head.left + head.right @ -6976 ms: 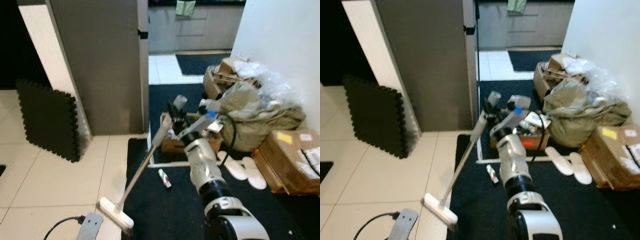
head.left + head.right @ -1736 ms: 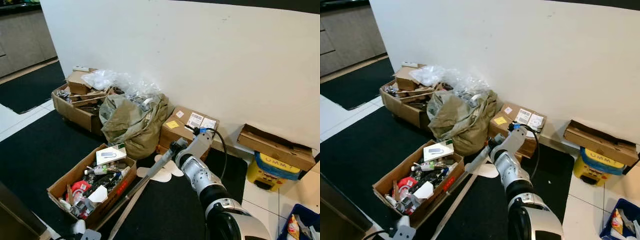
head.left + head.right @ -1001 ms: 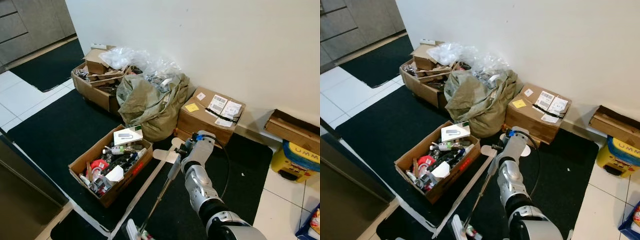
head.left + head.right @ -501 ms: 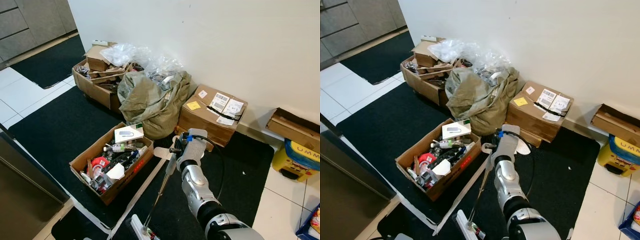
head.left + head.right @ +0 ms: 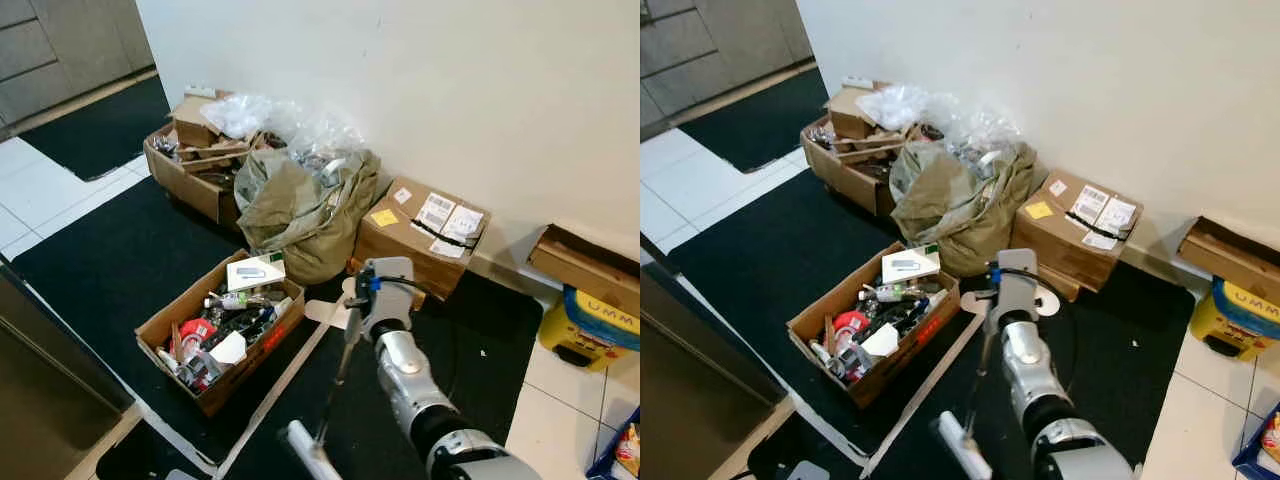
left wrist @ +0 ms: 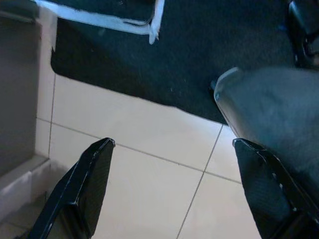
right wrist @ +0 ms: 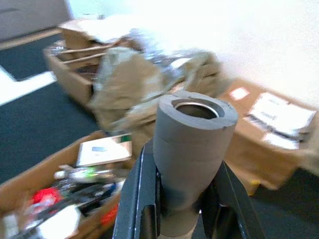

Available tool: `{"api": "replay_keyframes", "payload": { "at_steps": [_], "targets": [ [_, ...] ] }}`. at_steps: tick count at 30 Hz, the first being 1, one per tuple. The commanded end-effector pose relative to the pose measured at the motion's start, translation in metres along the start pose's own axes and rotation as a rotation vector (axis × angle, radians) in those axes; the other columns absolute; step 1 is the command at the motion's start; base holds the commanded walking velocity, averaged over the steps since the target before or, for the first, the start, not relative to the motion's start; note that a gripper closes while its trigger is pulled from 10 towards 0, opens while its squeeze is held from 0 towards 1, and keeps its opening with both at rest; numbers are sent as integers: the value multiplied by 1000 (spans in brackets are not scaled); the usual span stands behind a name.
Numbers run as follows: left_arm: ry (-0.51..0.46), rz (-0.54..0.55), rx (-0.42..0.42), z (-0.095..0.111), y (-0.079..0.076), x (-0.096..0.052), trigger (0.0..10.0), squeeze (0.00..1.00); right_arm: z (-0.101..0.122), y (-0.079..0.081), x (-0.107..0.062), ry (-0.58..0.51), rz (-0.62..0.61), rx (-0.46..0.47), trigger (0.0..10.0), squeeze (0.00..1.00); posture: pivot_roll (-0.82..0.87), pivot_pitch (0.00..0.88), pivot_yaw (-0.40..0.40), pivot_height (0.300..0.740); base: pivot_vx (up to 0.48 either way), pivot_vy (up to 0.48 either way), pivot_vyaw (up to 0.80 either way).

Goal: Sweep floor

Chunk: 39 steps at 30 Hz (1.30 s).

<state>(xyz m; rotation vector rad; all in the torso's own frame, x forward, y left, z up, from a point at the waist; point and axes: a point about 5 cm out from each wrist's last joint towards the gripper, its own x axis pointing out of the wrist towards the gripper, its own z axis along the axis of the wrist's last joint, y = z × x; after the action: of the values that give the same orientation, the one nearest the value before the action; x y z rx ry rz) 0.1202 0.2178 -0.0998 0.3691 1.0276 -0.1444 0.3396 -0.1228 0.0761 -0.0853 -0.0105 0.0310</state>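
Right gripper [image 7: 179, 209]: my jaws are clenched around the grey foam grip of the broom handle [image 7: 192, 149], out in front of me above the black mat [image 5: 120, 260].
Left gripper [image 6: 174, 199]: hangs idle at my side, jaws spread wide with nothing between them, over beige floor tiles [image 6: 139, 174] at the mat's edge.
Broom: the thin pole [image 5: 975, 385] slants down from my right gripper to the white sweeping head [image 5: 962, 446], which sits low on the mat just in front of me, near the white strip [image 5: 930, 385] lying on the mat.
Surroundings: an open cardboard box of odds and ends [image 5: 215, 330] lies to my left of the pole; behind it an olive sack [image 5: 300, 205] leans against a sealed carton [image 5: 425, 230] by the white wall; a second carton heaped with clear plastic [image 5: 215, 140] stands further along the wall.
Step in hand: I judge this a sweeping stroke across the mat, with much floor left to cover.
Next move: I should draw the head along the mat with steady downward pressure, steering clear of the open box and the white strip, where it could snag.
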Motion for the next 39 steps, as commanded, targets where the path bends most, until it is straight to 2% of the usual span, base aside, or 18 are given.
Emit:
{"api": "replay_keyframes", "payload": {
  "at_steps": [1,4,6,7,8,9,12,18,20,21,22,26,27,31,32,33,34,39],
  "targets": [
    [15,-3,-15,-3,-2,0,10000,0,5,-11,4,-14,-29,-81,10000,0,44,28,-11,740,0,0,0],
    [11,-2,-19,0,-1,0,10000,0,2,-20,5,12,-72,-88,10000,0,41,21,-11,740,0,0,0],
    [-5,3,-27,7,1,3,10000,0,-6,-41,3,82,-190,-48,10000,0,36,3,-15,740,0,0,0],
    [-5,3,-27,7,1,3,10000,0,-6,-41,3,82,-190,-48,10000,0,36,3,-15,740,0,0,0],
    [-12,5,-30,11,2,3,10000,0,-11,-50,1,116,-244,-19,10000,0,32,0,-13,740,0,0,0],
    [-12,5,-30,11,2,3,10000,0,-11,-50,1,116,-244,-19,10000,0,32,0,-13,740,0,0,0],
    [-25,1,-36,17,3,5,10000,0,-22,-67,-5,205,-347,43,10000,0,21,0,-16,740,0,0,0],
    [-29,-6,-39,20,2,6,10000,0,-30,-75,-10,270,-413,94,10000,0,12,0,-14,740,0,0,0],
    [-24,-15,-40,22,0,7,10000,0,-27,-76,-5,273,-438,225,10000,0,5,0,-14,740,0,0,0],
    [-24,-15,-40,22,0,7,10000,0,-27,-76,-5,273,-438,225,10000,0,5,0,-14,740,0,0,0],
    [-22,-17,-41,22,-1,7,10000,0,-24,-75,-3,260,-438,274,10000,0,4,0,-14,740,0,0,0],
    [-22,-17,-41,22,-1,7,10000,0,-24,-75,-3,260,-438,274,10000,0,4,0,-14,740,0,0,0],
    [-18,-18,-40,22,-2,7,10000,0,-15,-74,4,216,-411,338,10000,0,2,0,-16,740,0,0,0],
    [-17,-20,-42,23,-2,7,10000,0,-5,-75,9,179,-394,294,10000,0,4,0,-18,740,0,0,0],
    [-17,-23,-48,23,-3,7,10000,0,5,-78,14,141,-384,225,10000,0,8,0,-22,740,0,0,0],
    [-17,-23,-48,23,-3,7,10000,0,5,-78,14,141,-384,225,10000,0,8,0,-22,740,0,0,0],
    [-15,-21,-51,23,-4,8,10000,0,16,-80,19,96,-373,182,10000,0,5,0,-23,740,0,0,0],
    [-13,-18,-55,23,-4,7,10000,0,26,-80,23,55,-349,168,10000,0,5,0,-23,740,0,0,0]
  ]
}}
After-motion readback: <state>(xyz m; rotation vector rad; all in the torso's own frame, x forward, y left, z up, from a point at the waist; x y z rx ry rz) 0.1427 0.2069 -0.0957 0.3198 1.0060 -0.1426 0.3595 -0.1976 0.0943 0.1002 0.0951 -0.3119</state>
